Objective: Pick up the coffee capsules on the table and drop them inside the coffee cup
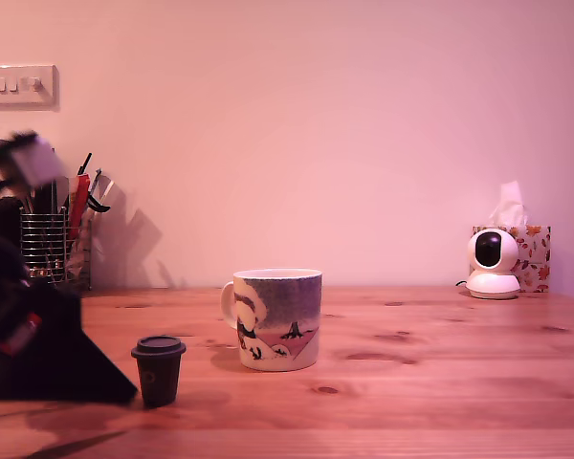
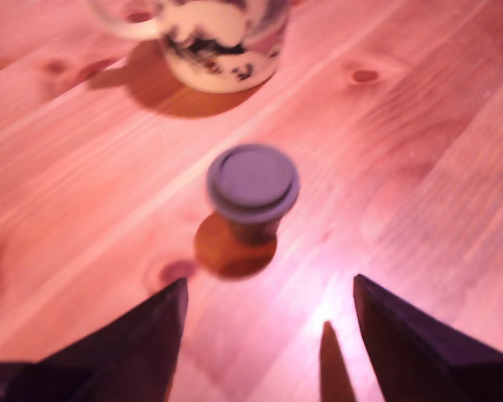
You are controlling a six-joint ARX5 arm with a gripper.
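A dark brown coffee capsule (image 1: 158, 370) is seen standing on the wooden counter (image 1: 411, 382), rim uppermost, its tapered body narrowing toward the counter. In the exterior view it stands to the left of the coffee cup (image 1: 276, 318) and nearer the camera, apart from it, with bare wood between. Only this one capsule is seen; no blue one shows in either view.

The claw (image 2: 268, 335) is spread wide and empty: in the wrist view its two dark fingers (image 2: 134, 343) are seen well apart, with nothing between them but lit wood. The capsule (image 2: 252, 184) lies ahead of the fingertips, beyond them and not yet between them, roughly on the line that runs midway between the two fingers. The cup (image 2: 222, 42) stands further along much the same line, past the capsule, with its handle turned to one side. In the exterior view the arm's dark bulk (image 1: 38, 344) is seen at the view's left, just beside the capsule, blurred.

The capsule's long axis is upright, so the wide rim is presented to the wrist camera face-on. The coming move is judged to be a forward and downward advance, so that the fingers are brought to either side of the body below the rim. Little sideways correction appears to be called for. Whether the capsule is being touched by the arm cannot be told from the exterior view.
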